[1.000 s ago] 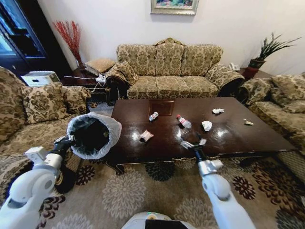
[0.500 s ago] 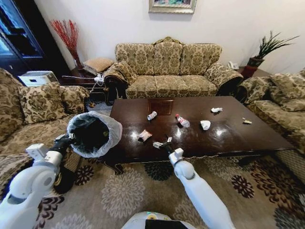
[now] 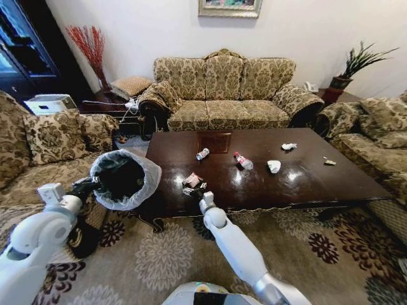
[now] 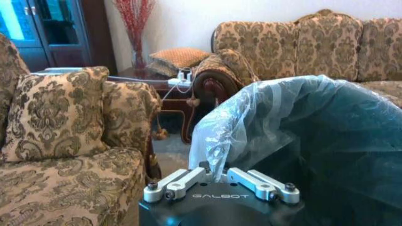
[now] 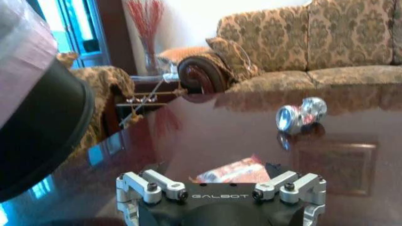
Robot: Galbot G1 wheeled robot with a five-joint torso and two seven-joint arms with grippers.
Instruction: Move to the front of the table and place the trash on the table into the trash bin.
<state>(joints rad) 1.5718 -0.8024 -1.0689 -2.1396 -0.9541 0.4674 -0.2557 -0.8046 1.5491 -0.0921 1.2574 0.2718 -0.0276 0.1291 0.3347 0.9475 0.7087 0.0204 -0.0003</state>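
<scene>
We see the glossy dark table (image 3: 299, 181) on patterned carpet (image 3: 165, 254), sofas around. The trash bin (image 3: 124, 178), mouth tilted toward the table, is pinched at its bag rim by the left gripper (image 3: 86, 187). The right gripper (image 3: 193, 189), fingers spread, sits over the pinkish wrapper (image 3: 193, 180); contact unclear. A bottle (image 3: 203, 154) lies on its side beyond.

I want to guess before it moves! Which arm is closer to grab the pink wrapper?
The right arm, probably: the right gripper sits right at the pink wrapper on the table, while the left gripper holds the trash bin.
</scene>
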